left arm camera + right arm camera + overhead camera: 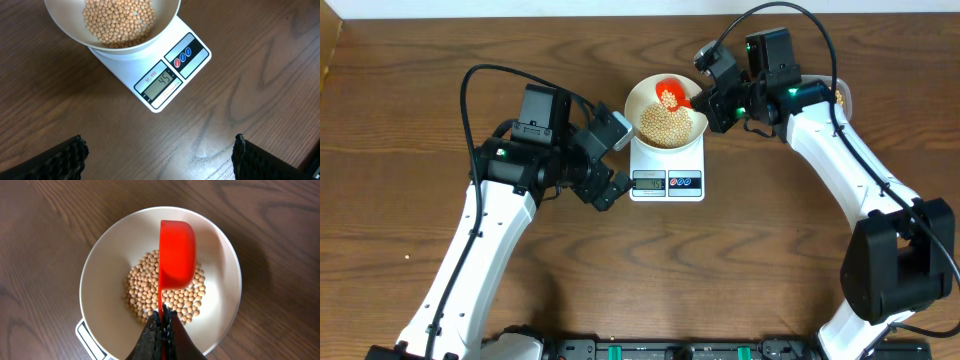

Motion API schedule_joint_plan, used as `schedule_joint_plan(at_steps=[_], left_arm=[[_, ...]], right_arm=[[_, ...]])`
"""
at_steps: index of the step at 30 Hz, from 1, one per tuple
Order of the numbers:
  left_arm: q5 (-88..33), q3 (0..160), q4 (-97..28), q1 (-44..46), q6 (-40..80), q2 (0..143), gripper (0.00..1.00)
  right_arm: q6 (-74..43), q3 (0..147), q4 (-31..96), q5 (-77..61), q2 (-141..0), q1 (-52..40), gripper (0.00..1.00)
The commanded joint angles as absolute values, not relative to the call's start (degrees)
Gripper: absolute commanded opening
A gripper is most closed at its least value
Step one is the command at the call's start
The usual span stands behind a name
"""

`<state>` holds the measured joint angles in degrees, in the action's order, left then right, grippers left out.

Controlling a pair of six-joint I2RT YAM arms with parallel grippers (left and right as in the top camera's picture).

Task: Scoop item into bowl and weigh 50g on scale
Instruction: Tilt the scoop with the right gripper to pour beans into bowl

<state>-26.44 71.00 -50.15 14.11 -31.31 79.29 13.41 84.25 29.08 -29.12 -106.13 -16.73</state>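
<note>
Beans (141,291), smooth, round, in white bowl (102,275); right fingers (149,341) clamped on red scoop (176,250), left fingers (65,160) apart.

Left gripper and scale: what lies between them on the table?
Nothing: only bare table between the left gripper and the scale, per the left wrist view.

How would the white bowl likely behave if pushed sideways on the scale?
The bowl looks rigid and rests loose on the smooth scale, so it would probably slide, not tip. The round beans would likely roll and shift inside, but they lie well below the rim, so a spill seems unlikely.
</note>
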Motion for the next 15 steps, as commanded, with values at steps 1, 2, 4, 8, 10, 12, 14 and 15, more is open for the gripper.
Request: schedule_joint_plan(at_steps=[1, 2, 4, 8, 10, 12, 14, 15], left_arm=[[-26.3, 72.1, -50.3, 14.2, -30.8, 78.8, 0.95], [-26.3, 72.1, -50.3, 14.2, -30.8, 78.8, 0.94], [-26.3, 72.1, -50.3, 14.2, -30.8, 78.8, 0.94], [-26.3, 72.1, -50.3, 14.2, -30.8, 78.8, 0.94], [-26.3, 72.1, -50.3, 14.2, -30.8, 78.8, 0.94], [-26.3, 72.1, -50.3, 14.2, -30.8, 78.8, 0.94], [-26.3, 72.1, -50.3, 14.2, -30.8, 78.8, 0.94], [-26.3, 72.1, -50.3, 14.2, -30.8, 78.8, 0.94]], right_arm=[[12.3, 84.8, 28.9, -30.6, -105.2, -17.3, 0.01], [12.3, 84.8, 28.9, -30.6, -105.2, -17.3, 0.01], [12.2, 84.8, 28.9, -30.6, -105.1, -17.3, 0.01], [12.2, 84.8, 28.9, -31.1, -104.4, -17.2, 0.01], [11.4, 84.8, 28.7, -31.7, -103.7, -17.1, 0.01], [10.0, 84.8, 28.1, -32.3, -103.1, -16.8, 0.01], [9.8, 84.8, 27.8, -33.2, -102.6, -16.4, 0.01], [9.6, 84.8, 27.7, -33.7, -102.4, -16.1, 0.01]])
